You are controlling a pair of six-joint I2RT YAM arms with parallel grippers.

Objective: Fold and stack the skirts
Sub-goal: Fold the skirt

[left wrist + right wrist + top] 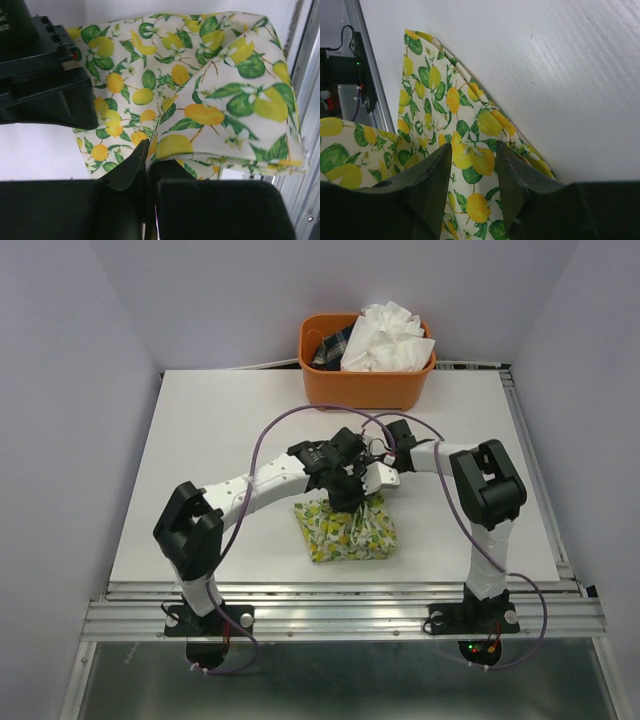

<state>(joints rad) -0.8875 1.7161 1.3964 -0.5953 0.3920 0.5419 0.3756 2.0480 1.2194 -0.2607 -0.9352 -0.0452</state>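
The lemon-print skirt [347,531] lies folded in a small square near the table's front edge. My left gripper [340,502] comes down on its far edge; in the left wrist view the left gripper [149,152] is shut on a fold of the lemon-print skirt [200,95]. My right gripper [365,490] is close beside it. In the right wrist view the right gripper [474,167] stands open with the printed cloth [445,100] between its fingers. The plain white crinkly skirt [388,338] sits bunched in the orange basket [365,388].
The basket stands at the table's far edge and also holds a dark plaid cloth [328,348]. Metal rails [340,615] run along the near edge, just in front of the folded skirt. The right gripper's black body [45,85] fills the upper left of the left wrist view.
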